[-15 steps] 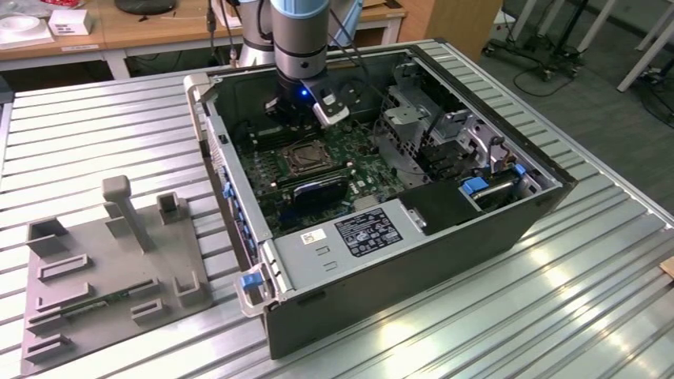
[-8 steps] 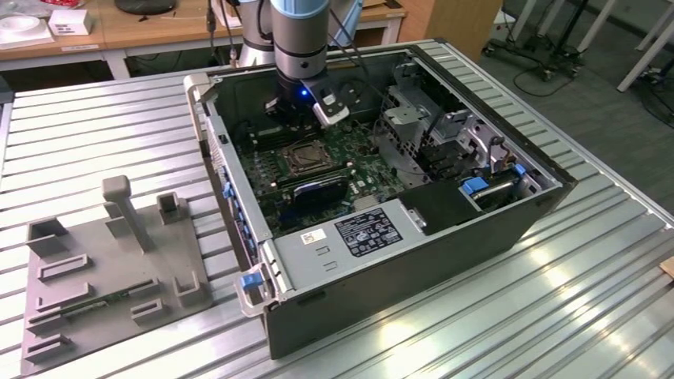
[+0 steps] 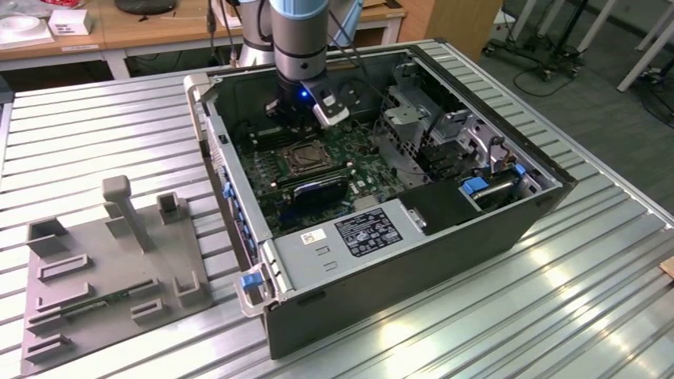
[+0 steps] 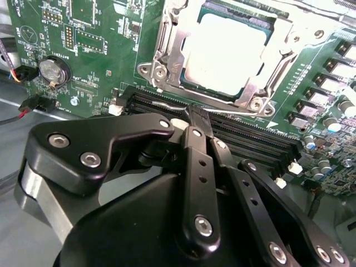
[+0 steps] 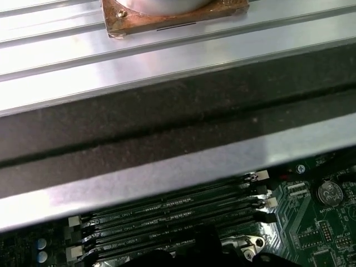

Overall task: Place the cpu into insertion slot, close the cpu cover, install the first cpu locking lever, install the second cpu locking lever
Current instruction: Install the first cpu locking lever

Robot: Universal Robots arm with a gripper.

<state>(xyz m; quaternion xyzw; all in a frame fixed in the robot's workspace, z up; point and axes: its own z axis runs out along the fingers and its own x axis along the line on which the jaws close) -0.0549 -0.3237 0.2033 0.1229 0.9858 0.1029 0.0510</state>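
A ribbed aluminium table carries a black desktop computer case laid on its side with the panel off, so that the board inside faces up and the arm can come at it from above. On the exterior view's left, close beside the case, lies a flat grey fixture plate with upright pegs and pockets. The grey robot arm reaches down past the case wall to the green motherboard.

The black linkage gripper hangs low over the board. In the second wrist view its fingers are drawn together with no gap showing at the tips. They end just beside a thin silvery wire lever that runs along the near edge of the socket, but I cannot tell whether they pinch it or merely press against it.

The insertion slot, a square socket with a silvery metal rim, sits mid-board. The cpu cover, a thin silvery frame plate with a large window, appears to lie down flat on it. The cpu, a pale flat square chip, shows through that window, so it is seated in the slot.

Long narrow black memory slots run right under the fingers and crowd the approach to the lever. The case wall stands close behind the wrist. A round silver coin battery sits off to the side, out of the way
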